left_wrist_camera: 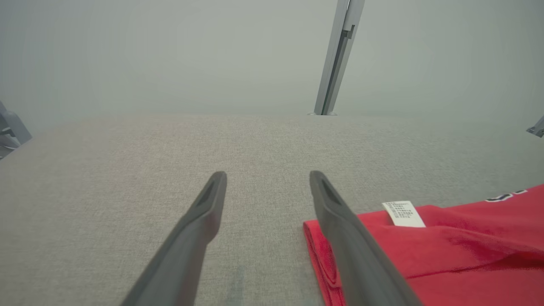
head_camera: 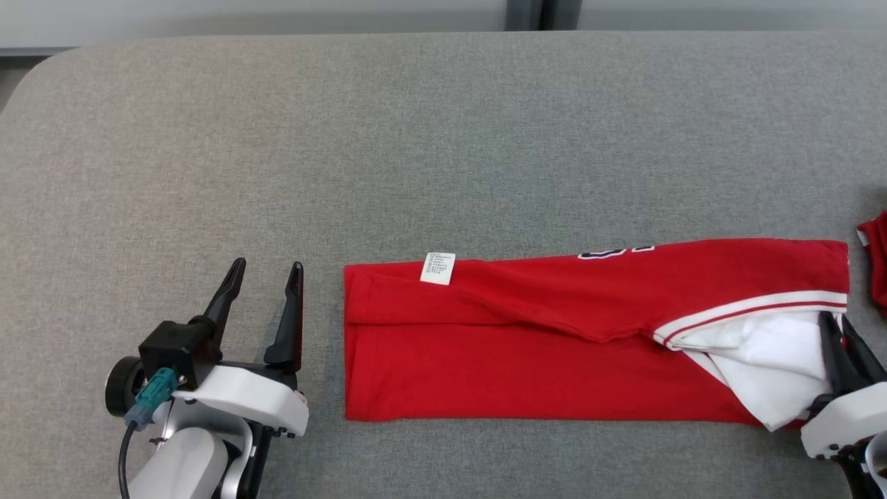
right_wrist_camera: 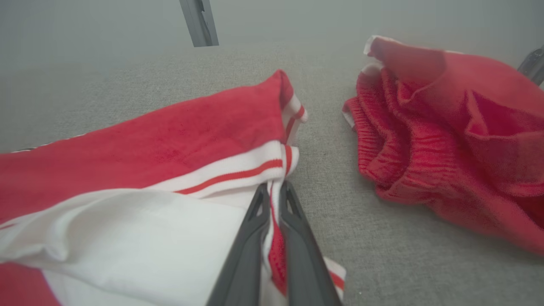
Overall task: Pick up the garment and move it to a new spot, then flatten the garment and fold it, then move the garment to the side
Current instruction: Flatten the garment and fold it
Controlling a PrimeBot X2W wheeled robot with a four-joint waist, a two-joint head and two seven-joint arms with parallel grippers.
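Right hand [right_wrist_camera: 274, 191] clenched on garment [head_camera: 520, 360] striped edge; left hand [head_camera: 269, 267] spread beside folded edge; broad table [head_camera: 416, 138] beyond.

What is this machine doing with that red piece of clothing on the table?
A two-armed robot is partway through folding a red garment on a grey table. The garment lies folded into a long strip. The right gripper is shut on the white-trimmed edge at the strip's right end. The left gripper is open beside the strip's left end, not touching it. A second, crumpled red garment lies further right, apart from the first.
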